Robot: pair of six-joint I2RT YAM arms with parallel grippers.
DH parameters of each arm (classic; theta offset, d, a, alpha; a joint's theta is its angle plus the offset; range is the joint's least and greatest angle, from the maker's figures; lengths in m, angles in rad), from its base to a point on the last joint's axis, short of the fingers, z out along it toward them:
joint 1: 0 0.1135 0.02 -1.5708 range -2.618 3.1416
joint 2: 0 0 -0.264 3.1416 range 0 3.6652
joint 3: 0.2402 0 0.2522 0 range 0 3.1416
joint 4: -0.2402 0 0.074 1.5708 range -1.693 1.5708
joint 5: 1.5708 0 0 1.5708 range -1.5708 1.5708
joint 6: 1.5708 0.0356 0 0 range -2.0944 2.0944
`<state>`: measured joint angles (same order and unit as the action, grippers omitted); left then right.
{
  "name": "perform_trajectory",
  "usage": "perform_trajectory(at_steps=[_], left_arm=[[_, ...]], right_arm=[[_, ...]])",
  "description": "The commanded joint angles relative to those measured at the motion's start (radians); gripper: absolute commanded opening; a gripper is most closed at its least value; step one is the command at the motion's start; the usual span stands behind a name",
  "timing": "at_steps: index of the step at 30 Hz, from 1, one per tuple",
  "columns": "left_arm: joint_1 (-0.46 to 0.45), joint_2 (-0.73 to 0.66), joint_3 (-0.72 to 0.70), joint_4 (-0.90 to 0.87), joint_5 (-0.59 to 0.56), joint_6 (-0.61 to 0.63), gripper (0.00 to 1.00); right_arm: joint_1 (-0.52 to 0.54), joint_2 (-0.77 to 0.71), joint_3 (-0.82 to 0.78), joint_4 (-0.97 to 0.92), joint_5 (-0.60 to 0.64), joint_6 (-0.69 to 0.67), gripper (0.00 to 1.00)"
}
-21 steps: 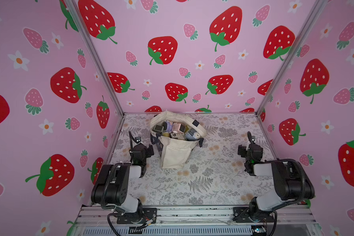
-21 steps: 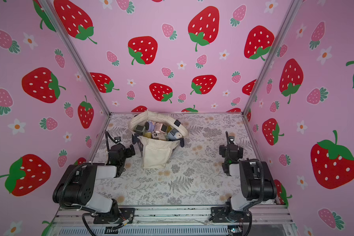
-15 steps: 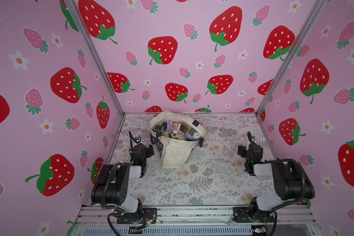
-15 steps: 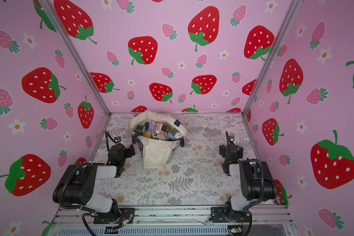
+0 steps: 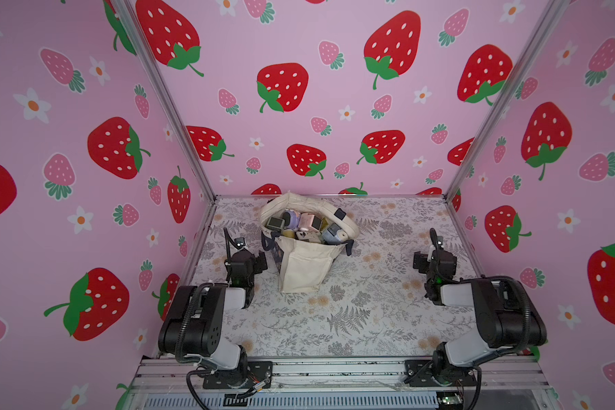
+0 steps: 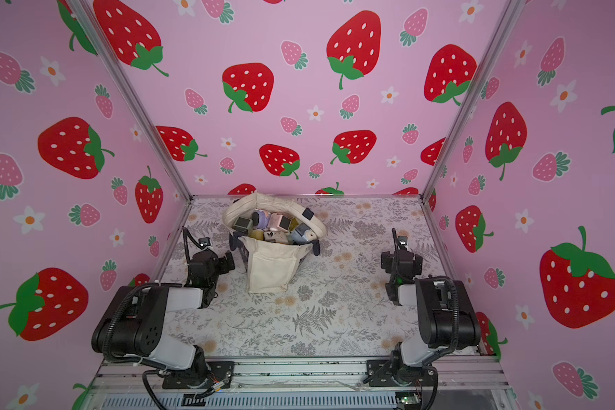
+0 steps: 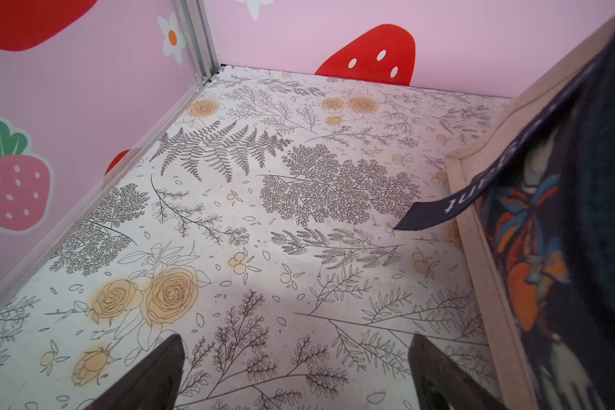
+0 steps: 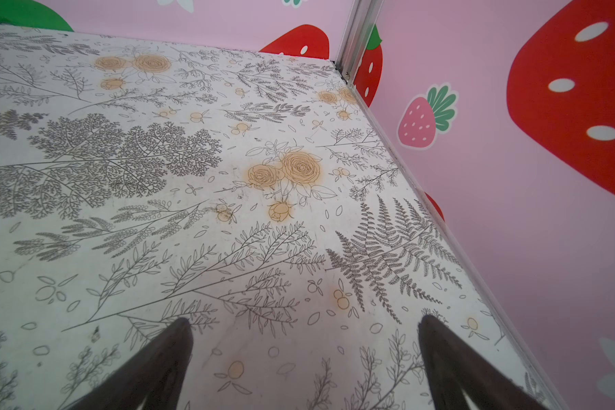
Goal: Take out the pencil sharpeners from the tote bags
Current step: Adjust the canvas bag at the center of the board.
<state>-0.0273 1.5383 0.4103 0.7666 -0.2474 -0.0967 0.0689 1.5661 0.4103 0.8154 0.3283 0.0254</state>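
1. The pencil sharpeners (image 5: 306,227) you can see are all inside the tote bag (image 5: 304,269), heaped in its open mouth. A purple one (image 5: 292,217) and a pink one (image 5: 309,222) lie on top, a blue-grey one (image 5: 332,232) leans at the rim, and a grey-green one (image 5: 275,223) shows a dark window.
2. The bag stands toward the back of the bench (image 5: 352,319), nearer your left arm. Its cream rim (image 5: 350,223) is rolled outward around the heap, and a navy handle (image 5: 348,246) droops at the side.
3. Your left end effector (image 7: 295,344) sits low just beside the bag, spread wide and empty. Its wrist view shows only bare bench between the fingers, with the dark floral panel (image 7: 533,248) and a navy strap (image 7: 476,191) close alongside.
4. Your right end effector (image 8: 304,323) is well apart from the bag, near the side wall, likewise spread and empty over bare bench.
5. In the way are the rolled rim and the straps. The sharpeners are packed against one another (how many lie underneath cannot be told).
6. Around it all are strawberry-print walls (image 5: 299,88) with metal corner posts (image 5: 476,142).
7. Compared with the earlier top views, nothing has shifted. Bag, heap and both arms lie as before.
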Motion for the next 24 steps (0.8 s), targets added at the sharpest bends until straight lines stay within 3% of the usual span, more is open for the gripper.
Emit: perform_trajectory(at_steps=[1,17,21,24], left_arm=[[-0.004,0.007,0.024,0.031,-0.012,0.022,0.99],[-0.004,0.008,0.025,0.030,-0.010,0.022,0.99],[-0.024,0.001,0.014,0.046,0.030,0.065,0.99],[-0.055,-0.070,-0.047,0.116,-0.050,0.072,0.99]], right_arm=[[-0.007,0.012,0.019,0.031,-0.004,-0.013,0.99],[-0.007,0.008,0.016,0.038,-0.001,-0.013,0.99],[0.031,-0.020,-0.003,0.059,0.062,-0.033,0.99],[0.044,-0.024,-0.032,0.114,0.073,-0.049,0.99]])
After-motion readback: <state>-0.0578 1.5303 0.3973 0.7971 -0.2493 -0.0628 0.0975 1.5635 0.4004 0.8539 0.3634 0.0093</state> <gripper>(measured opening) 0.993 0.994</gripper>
